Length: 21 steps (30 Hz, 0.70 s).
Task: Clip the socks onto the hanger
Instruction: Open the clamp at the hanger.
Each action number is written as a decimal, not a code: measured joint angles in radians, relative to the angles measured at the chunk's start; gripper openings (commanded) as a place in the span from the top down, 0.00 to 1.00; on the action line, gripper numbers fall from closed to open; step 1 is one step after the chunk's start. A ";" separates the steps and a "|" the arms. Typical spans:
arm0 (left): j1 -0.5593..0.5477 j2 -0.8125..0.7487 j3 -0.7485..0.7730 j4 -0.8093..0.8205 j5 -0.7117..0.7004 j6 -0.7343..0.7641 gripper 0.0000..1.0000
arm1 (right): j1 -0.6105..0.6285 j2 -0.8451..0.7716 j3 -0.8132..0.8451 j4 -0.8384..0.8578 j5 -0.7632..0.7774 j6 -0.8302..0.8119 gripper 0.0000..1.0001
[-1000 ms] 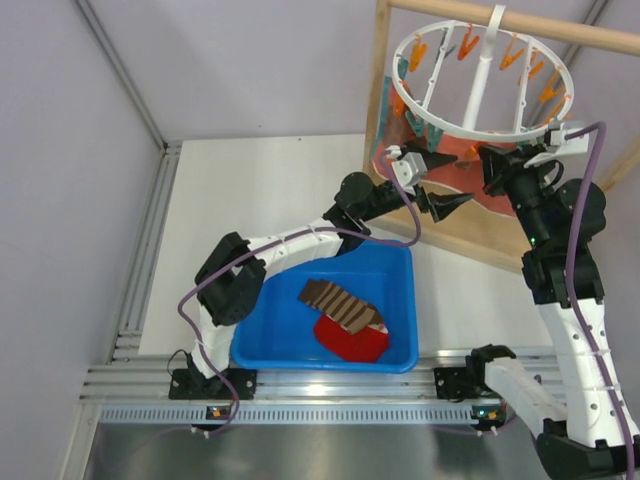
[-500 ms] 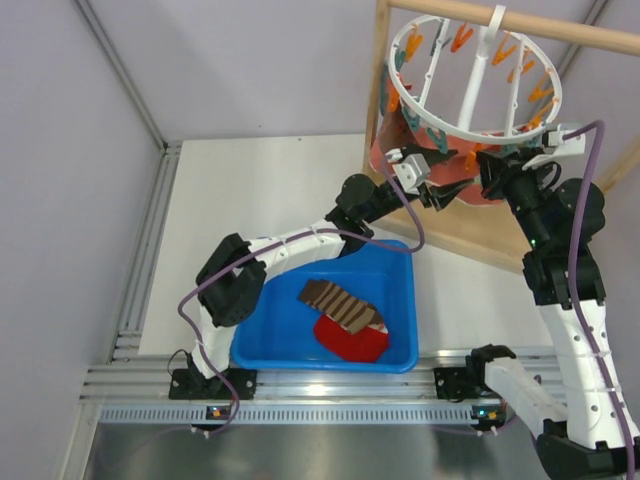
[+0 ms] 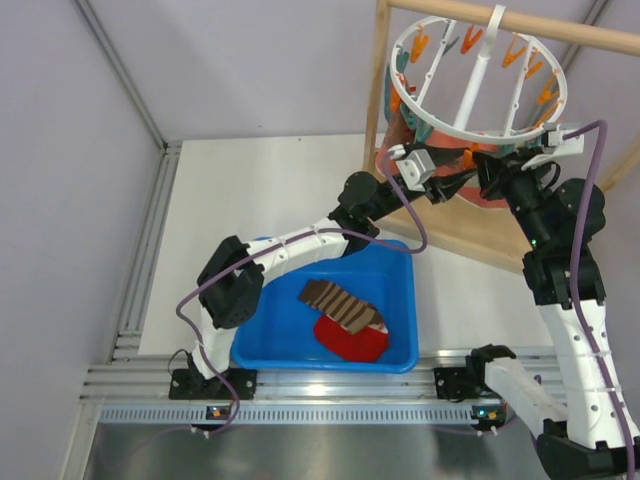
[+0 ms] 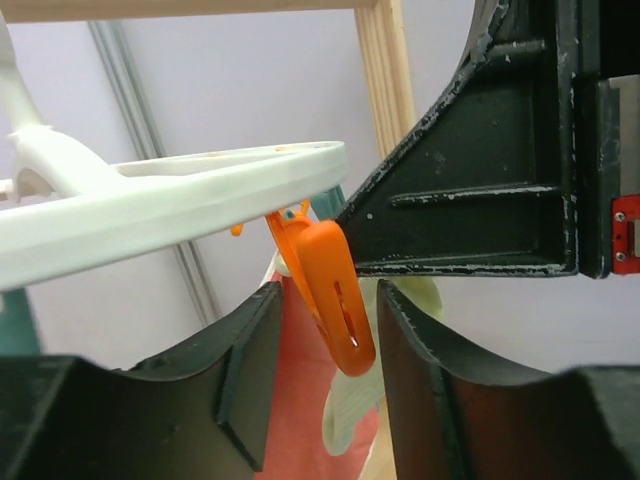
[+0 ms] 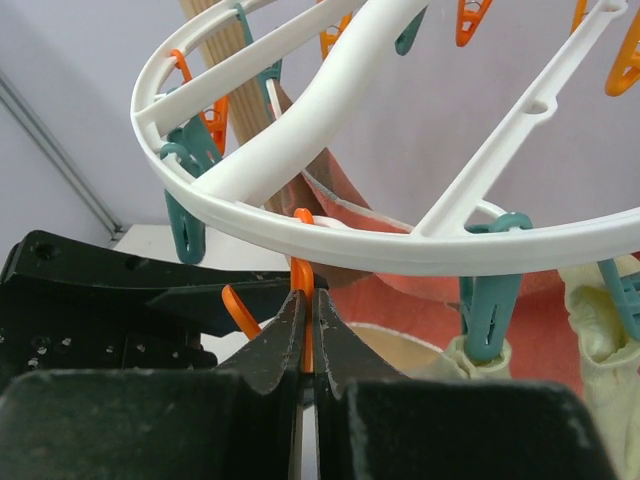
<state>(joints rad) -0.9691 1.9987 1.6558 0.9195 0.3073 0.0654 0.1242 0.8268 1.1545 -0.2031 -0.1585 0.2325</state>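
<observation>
Just below the centre of the overhead view, a blue bin (image 3: 412, 300) sits on the white counter (image 3: 250, 200) by the arm bases. It holds the two loose socks, a brown striped sock (image 3: 338, 303) lying over a red sock (image 3: 352, 342), both well apart from the hanger (image 3: 484, 85). Neither wrist camera shows them.

The left arm stretches from the bin's near-left corner to the far right, up under the ring's near rim. From above its end effector (image 4: 328, 295) is only a dark shape there. Its own camera shows the jaws partly open and straddling an orange clothespin (image 4: 335, 300) that hangs from the white rim. A gap shows on the pin's left side, and the right finger lies just beside it, so nothing is clamped. Salmon-pink socks (image 4: 298, 400) hang behind.

The hanger hangs by its hook from the wooden frame (image 3: 379, 70) at the far right.

The right end effector (image 5: 303, 335) meets the left one under the rim. Its camera shows what the overhead view cannot: the jaws are pressed together on a thin orange tab hanging from the rim, apparently the same pin's upper end. Teal clothespins (image 5: 488, 312) to the right grip pale sock ends.
</observation>
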 measured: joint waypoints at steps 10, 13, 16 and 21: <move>0.009 0.000 0.014 -0.022 -0.032 -0.018 0.80 | 0.000 -0.013 0.000 -0.028 -0.003 -0.037 0.46; 0.006 0.000 0.014 -0.027 -0.035 -0.019 0.81 | 0.000 -0.031 0.000 -0.046 -0.005 -0.072 0.42; 0.006 0.000 0.014 -0.029 -0.035 -0.021 0.83 | -0.001 -0.056 0.000 -0.051 -0.028 -0.104 0.41; 0.006 0.000 0.014 -0.030 -0.033 -0.030 0.83 | -0.001 -0.068 -0.001 -0.025 -0.076 -0.108 0.43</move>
<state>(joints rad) -0.9630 1.9987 1.6703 0.8894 0.2741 0.0353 0.1234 0.7586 1.1534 -0.2279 -0.2348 0.1242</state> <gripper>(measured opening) 0.258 0.572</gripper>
